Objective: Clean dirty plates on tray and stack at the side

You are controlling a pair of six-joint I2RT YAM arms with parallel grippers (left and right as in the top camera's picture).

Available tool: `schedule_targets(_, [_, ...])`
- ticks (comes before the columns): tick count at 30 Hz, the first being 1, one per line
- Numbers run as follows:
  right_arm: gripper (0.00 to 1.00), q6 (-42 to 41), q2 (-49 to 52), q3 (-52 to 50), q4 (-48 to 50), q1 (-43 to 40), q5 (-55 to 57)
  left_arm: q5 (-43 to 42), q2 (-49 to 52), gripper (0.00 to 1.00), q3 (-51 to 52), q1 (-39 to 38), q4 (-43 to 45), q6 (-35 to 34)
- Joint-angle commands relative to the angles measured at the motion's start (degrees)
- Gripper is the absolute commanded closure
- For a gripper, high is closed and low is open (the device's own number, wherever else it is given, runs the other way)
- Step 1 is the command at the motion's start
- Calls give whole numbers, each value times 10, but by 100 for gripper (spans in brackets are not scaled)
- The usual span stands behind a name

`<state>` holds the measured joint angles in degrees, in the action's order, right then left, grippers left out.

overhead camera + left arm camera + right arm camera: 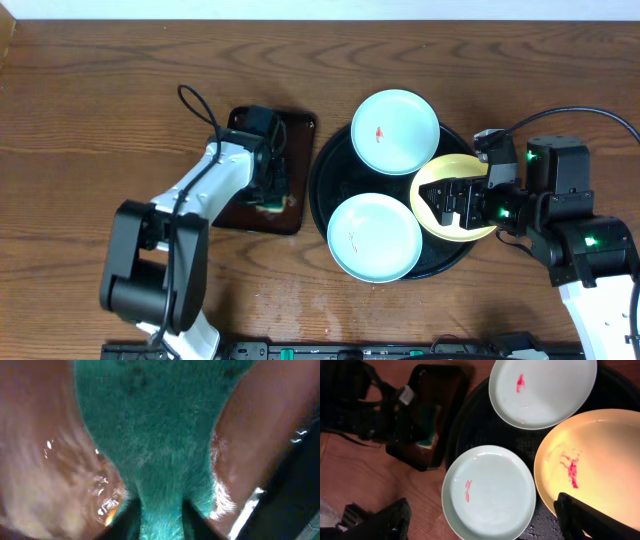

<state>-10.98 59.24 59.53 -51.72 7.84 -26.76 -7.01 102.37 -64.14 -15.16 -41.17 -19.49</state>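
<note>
The round black tray (330, 172) holds three plates. An upper mint plate (395, 130) has a red smear, a lower mint plate (375, 238) has a faint one, and a yellow plate (428, 178) lies at the right. My right gripper (455, 205) is open above the yellow plate. In the right wrist view its fingers (482, 502) straddle the lower mint plate (490, 492), with the smeared yellow plate (595, 455) at the right, the upper mint plate (542, 390) and the tray (480, 425). My left gripper (270, 192) is shut on a teal sponge (155, 420) between its fingers (162, 522).
A small rectangular dark tray (245, 215) lies left of the round tray, under my left gripper; it also shows in the right wrist view (437, 400). Its glossy brown surface (40, 460) shows at the sides of the left wrist view. Wooden table lies all around.
</note>
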Motion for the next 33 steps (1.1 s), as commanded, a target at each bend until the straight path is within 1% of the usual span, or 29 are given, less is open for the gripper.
schedule_targets(1, [9, 8, 0, 10, 1, 5, 13, 47, -54, 54, -1, -1, 12, -5])
schedule_targets(4, [8, 8, 0, 10, 1, 5, 13, 86, -58, 46, 0, -1, 39, -3])
schedule_targets(5, [7, 8, 0, 10, 1, 5, 12, 91, -55, 46, 2, -1, 47, -3])
schedule_targets(6, [1, 8, 0, 9, 0, 5, 13, 91, -42, 45, 7, -2, 69, -3])
schedule_targets(10, [1, 7, 0, 9, -7, 5, 12, 85, 8, 46, 10, -2, 89, -3])
schedule_targets(14, [1, 8, 0, 9, -13, 5, 12, 72, 35, 73, 10, -1, 89, -3])
schedule_targets(15, [1, 8, 0, 9, -15, 5, 12, 68, 38, 80, 10, -1, 90, -3])
schedule_targets(16, [1, 8, 0, 9, -17, 5, 12, 63, 39, 91, 10, -1, 90, -3])
schedule_targets(17, [1, 8, 0, 9, -19, 5, 12, 62, 39, 92, 10, -1, 90, -3])
schedule_targets(24, [1, 8, 0, 7, -26, 5, 12, 61, -1, 93, -1, -1, 66, -3])
schedule_targets(25, [1, 8, 0, 7, -26, 5, 12, 61, -13, 87, -2, -1, 62, -3])
schedule_targets(26, [1, 8, 0, 7, -26, 5, 12, 61, -25, 62, -3, -1, 58, -3])
schedule_targets(27, [1, 8, 0, 7, -26, 5, 12, 61, -36, 50, -3, -1, 52, -3])
schedule_targets(29, [1, 8, 0, 7, -26, 5, 12, 57, -55, 43, -3, -2, 36, -3])
schedule_targets(33, [1, 8, 0, 7, -29, 5, 12, 14, -64, 42, 1, -2, 11, -3])
